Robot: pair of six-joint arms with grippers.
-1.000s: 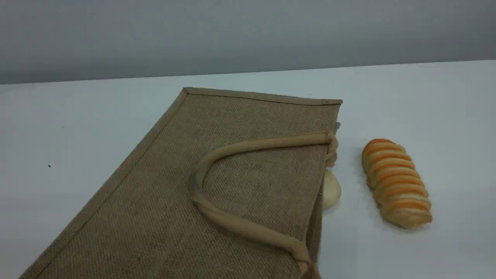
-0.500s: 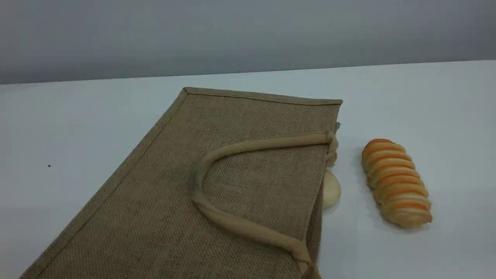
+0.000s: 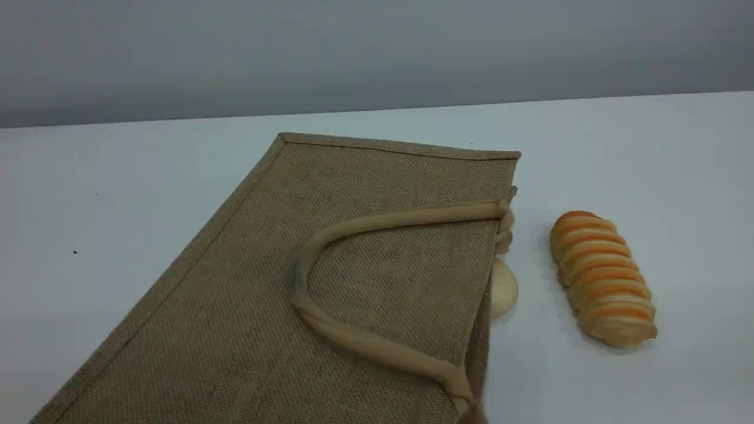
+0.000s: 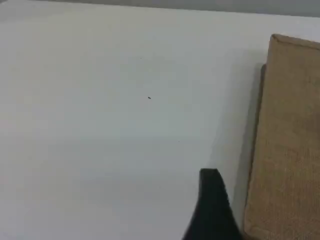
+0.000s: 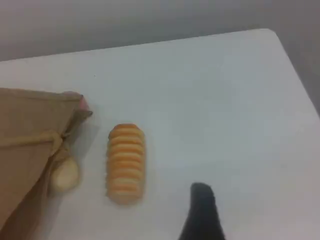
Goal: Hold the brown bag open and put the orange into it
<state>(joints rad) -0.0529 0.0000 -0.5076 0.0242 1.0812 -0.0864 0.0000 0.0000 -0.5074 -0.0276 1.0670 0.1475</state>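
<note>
Left gripper and right gripper (both empty) wide apart-jawed.

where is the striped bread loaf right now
In the scene view the bread loaf lies right of the brown bag, just past the pale ball.

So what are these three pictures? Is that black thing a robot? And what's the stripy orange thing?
Yes! The robot has two arms, each with a pincher and a small camera. One picture looks across the white table from a fixed camera. The other two come from the arms' cameras. The black shapes are fingertips of the left gripper and right gripper. Both are open and hold nothing. On the table lies a flat brown bag with a rope handle. Beside it sits a pale ball, then a stripy bread loaf. No orange fruit shows in any picture.
</note>
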